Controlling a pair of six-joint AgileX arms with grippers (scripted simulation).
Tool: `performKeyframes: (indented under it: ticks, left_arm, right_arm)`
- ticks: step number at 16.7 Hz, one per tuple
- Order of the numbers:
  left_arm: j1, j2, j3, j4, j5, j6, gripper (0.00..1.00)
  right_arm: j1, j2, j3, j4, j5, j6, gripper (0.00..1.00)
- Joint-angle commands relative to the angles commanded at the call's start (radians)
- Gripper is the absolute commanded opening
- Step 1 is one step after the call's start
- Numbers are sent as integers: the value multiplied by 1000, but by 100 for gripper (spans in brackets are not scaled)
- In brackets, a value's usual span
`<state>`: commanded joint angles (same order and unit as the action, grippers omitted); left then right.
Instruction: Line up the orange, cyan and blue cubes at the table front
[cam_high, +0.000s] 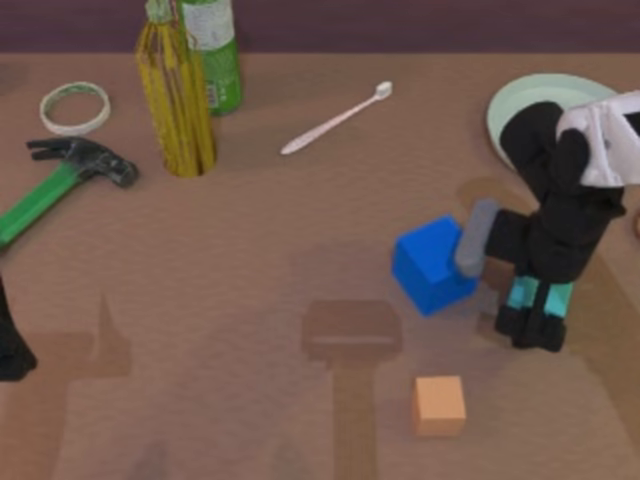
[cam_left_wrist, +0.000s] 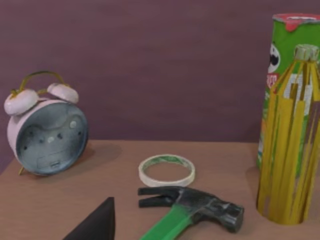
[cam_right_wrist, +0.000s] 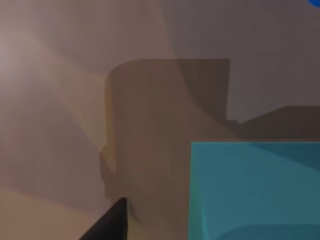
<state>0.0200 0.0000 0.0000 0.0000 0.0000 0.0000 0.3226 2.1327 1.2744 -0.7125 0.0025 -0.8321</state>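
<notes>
Top view: right gripper (cam_high: 533, 322) open over cyan cube (cam_high: 537, 294) right of centre, fingers pointing down. Blue cube (cam_high: 432, 264) just left of it, orange cube (cam_high: 440, 405) nearer the front. Left gripper (cam_high: 12, 350) parked at left edge, fingers can't tell.

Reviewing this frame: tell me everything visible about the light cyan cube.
The light cyan matte cube is mostly hidden in the top view: only slivers of cyan show between the black fingers of the right gripper, which sits right of centre on the reddish-brown table, just right of the large deep blue cube. The right wrist view shows one flat, plain cyan face filling a corner of the picture, with shadow across part of it. Whether it rests on the table or is lifted cannot be told.
</notes>
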Motion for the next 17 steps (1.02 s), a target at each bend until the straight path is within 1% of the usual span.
performKeyframes:
  ticks: [7,8,15,16,17]
  left_arm:
    - [0,0,0,0,0,0,100]
    - [0,0,0,0,0,0,100]
    - [0,0,0,0,0,0,100]
    - [0,0,0,0,0,0,100]
    - [0,0,0,0,0,0,100]
  right_arm:
    - [0,0,0,0,0,0,2]
    - [0,0,0,0,0,0,0]
    - [0,0,0,0,0,0,0]
    - [0,-26,3,-22,-8,11,0]
    - [0,-27,5,-25,-8,11,0]
